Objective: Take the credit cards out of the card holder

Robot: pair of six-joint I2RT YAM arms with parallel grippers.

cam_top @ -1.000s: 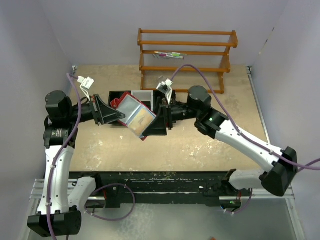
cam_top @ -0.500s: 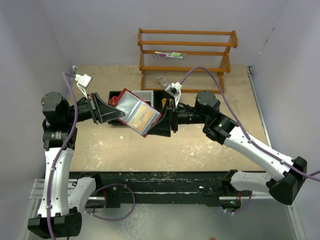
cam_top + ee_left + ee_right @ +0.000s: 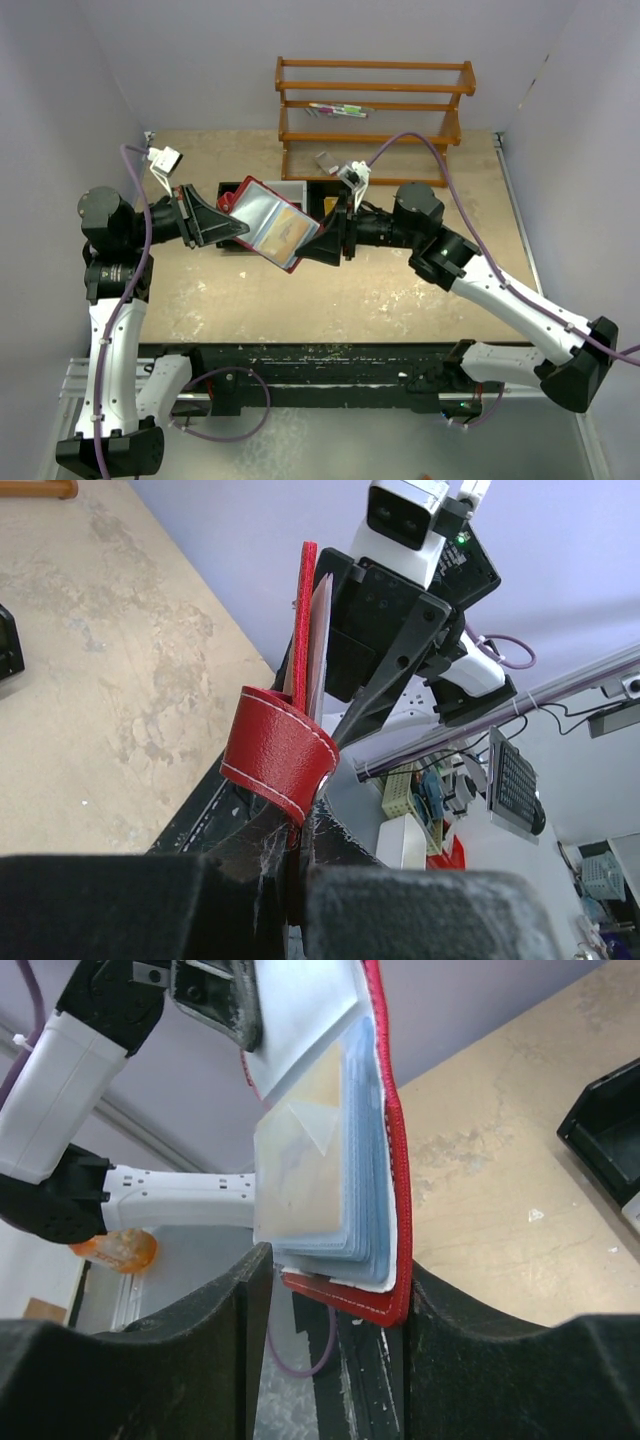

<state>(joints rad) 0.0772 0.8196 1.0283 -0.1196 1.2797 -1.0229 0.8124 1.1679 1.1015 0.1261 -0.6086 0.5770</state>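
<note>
Holds the floppy card holder (image 3: 262, 212) aloft between both hands, left hand (image 3: 240, 228) clenched on its tab end, right hand (image 3: 338, 1278) parted astride a corner; likely needs pinching the stiff, slick credit cards (image 3: 300, 1160) by an edge.

Card holder (image 3: 262, 222): small red leather-like folding wallet with white stitching. Opened out, inner side facing the overhead camera. Suspended tilted above surface (image 3: 400, 290), not touching it. Snap tab (image 3: 278, 752) curled into a loop near the edge clamped in left claw (image 3: 295, 845). Opposite edge seated between fingers of right claw (image 3: 338, 1295), red cover against one finger. Holds a stack of clear, bluish plastic sleeves (image 3: 360, 1190), slightly fanned.

Credit cards: one tan card (image 3: 300, 1160) visible inside the outermost sleeve, fully seated. Further cards not distinguishable within the stack.
</note>
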